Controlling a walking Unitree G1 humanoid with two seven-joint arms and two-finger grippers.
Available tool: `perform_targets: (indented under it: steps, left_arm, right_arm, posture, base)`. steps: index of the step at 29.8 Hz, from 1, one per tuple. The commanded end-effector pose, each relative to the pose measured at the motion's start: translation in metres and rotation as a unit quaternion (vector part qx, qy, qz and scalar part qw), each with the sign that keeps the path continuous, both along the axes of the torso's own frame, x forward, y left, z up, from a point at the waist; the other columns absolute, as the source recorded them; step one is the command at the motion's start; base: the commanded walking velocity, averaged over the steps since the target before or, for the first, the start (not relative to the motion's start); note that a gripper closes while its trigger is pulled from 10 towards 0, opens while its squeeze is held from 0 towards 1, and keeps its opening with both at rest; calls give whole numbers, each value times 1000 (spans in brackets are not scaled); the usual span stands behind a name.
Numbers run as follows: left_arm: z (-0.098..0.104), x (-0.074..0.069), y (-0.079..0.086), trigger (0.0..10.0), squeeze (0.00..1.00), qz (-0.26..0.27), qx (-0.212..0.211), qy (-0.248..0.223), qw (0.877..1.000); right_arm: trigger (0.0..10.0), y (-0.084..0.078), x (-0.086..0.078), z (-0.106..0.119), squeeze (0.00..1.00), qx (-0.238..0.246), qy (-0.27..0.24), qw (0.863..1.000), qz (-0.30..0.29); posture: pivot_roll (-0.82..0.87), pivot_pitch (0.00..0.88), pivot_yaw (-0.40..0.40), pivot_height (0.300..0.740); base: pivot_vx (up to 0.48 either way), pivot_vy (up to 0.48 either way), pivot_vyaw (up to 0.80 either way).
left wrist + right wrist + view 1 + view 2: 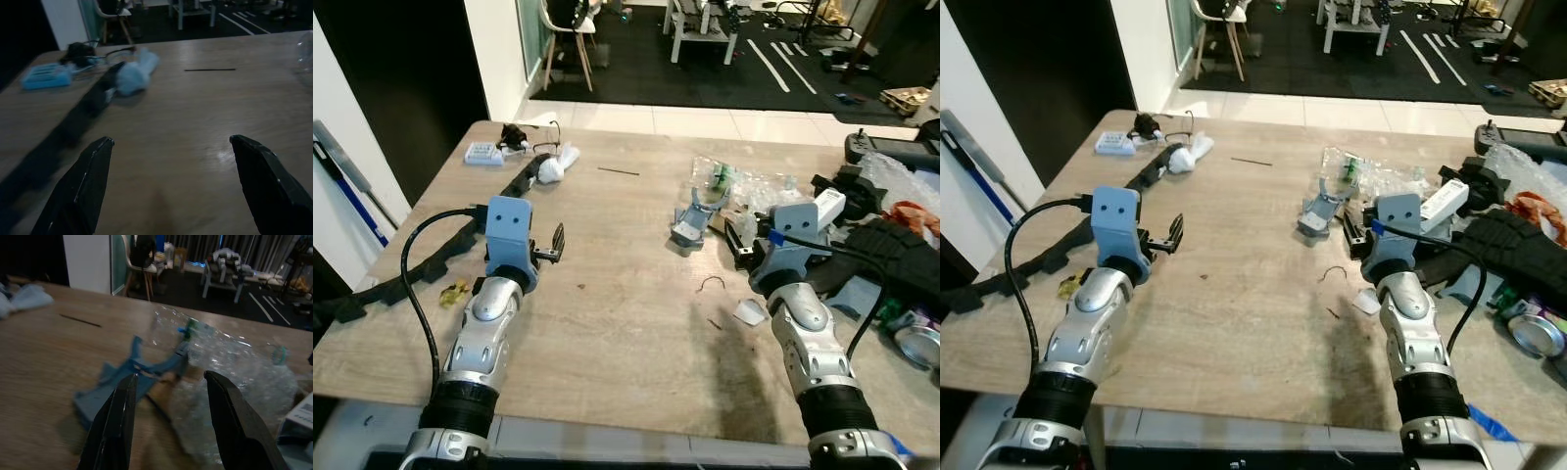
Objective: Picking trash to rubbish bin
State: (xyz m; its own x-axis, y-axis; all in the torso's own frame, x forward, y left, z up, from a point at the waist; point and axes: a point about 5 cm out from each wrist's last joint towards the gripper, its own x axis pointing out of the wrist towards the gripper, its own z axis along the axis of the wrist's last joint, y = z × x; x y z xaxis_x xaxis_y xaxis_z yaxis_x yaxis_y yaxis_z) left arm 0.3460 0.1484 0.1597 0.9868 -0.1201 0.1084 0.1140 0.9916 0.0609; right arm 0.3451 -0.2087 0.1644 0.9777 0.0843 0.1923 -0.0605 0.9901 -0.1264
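Plastic wrap blurs behind open right end effector.

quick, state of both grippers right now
Left gripper: open, empty, over the wooden table.
Right gripper: open, empty, facing the clear plastic wrap.

Silver arms, blue wrists, black fingers

Matt wood-grain table, crinkled clear plastic wrap, glossy silver arms
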Motion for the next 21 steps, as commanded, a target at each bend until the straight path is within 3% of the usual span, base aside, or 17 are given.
perform_targets:
  steps: [1, 8, 13, 16, 18, 19, 20, 21]
  left_arm:
    - [-3, -2, 3, 10000, 0, 4, 4, 7, 1000]
    - [-3, -3, 2, 10000, 0, -13, 12, 4, 1000]
    - [1, -9, -6, 10000, 0, -68, 39, -18, 997]
    - [6, -17, -16, 10000, 0, -135, 62, -45, 988]
    - [7, -19, -18, 10000, 0, -150, 68, -48, 985]
    - [8, -21, -21, 10000, 0, -169, 71, -52, 982]
    - [9, -23, -24, 10000, 0, -186, 72, -55, 978]
    - [9, -26, -26, 10000, 0, -202, 71, -57, 975]
  right_arm:
    - [10000, 2, 1, 1, 0, -8, 5, 1000, 10]
    - [10000, 6, 2, 3, 0, -18, 9, 999, 26]
    - [10000, 10, 3, 4, 0, -40, 20, 998, 50]
    - [10000, 11, 3, 1, 0, -70, 43, 995, 65]
    - [10000, 11, 3, 0, 0, -75, 49, 994, 66]
    - [10000, 11, 2, -1, 129, -79, 56, 992, 75]
    - [10000, 11, 2, -2, 1000, -86, 61, 991, 79]
    - [10000, 11, 2, -3, 1000, -92, 66, 990, 81]
  posture:
    - [13, 86, 0, 740]
    - [17, 89, 3, 740]
    - [15, 91, 7, 740]
    - [15, 92, 8, 740]
    - [16, 93, 6, 740]
    - [16, 93, 6, 740]
    - [16, 96, 7, 740]
    - [17, 96, 7, 740]
  base:
    - [311, 0, 0]
    - [221, 0, 0]
    - [0, 0, 0]
    - [0, 0, 0]
    - [0, 0, 0]
    - [0, 0, 0]
    - [0, 0, 0]
    - [0, 0, 0]
